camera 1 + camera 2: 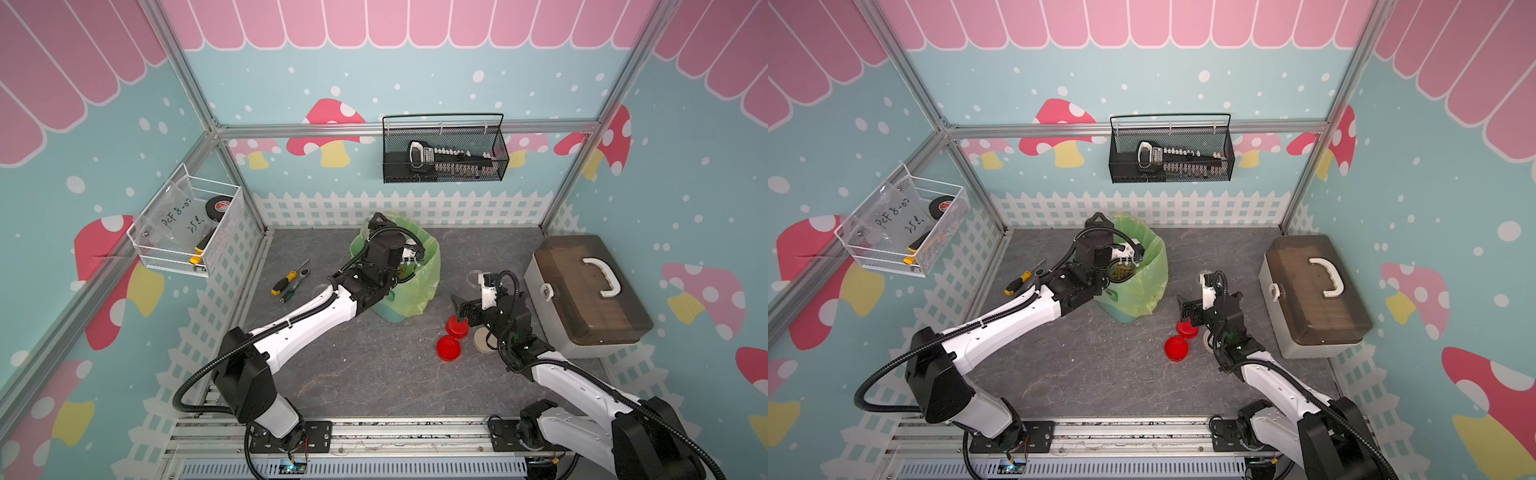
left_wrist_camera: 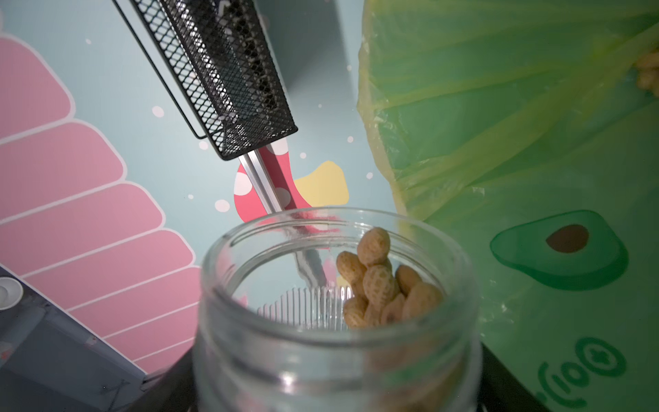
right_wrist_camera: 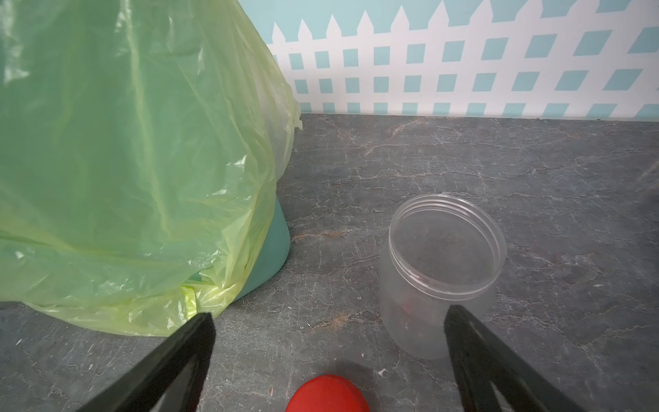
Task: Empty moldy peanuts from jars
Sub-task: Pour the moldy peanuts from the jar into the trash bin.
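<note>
- Peanuts (image 2: 385, 285) are bunching along one side of the jar (image 2: 321, 342), the side nearest the bag (image 2: 499, 107). The jar is being held tipped, apparently so they slide out.
- More kernels are showing inside the bag, so the pour seems to be partly done, with this clump left to go.
- In a top view the left claw (image 1: 1126, 261) is pinching that jar by its sides and hanging it over the bin (image 1: 1156, 270). That is probably why it is reaching so far across: whatever drops is landing in the liner rather than on the table (image 1: 1100, 374).
- The claw's pads are hiding behind the glass in the wrist view, but the jar is sitting off any surface, so the grip looks firm.
- An empty jar (image 3: 442, 278) is standing upright and lidless on the table, near the bin and apart from it, likely parked there as finished.
- Two red lids (image 1: 457, 327) and a beige lid (image 1: 484, 343) are lying close together by the right arm, clear of the pouring path.
- The right claw (image 3: 331, 317) is hovering spread wide and gripping nothing, above a red lid and just short of the empty jar, seemingly waiting its turn.
</note>
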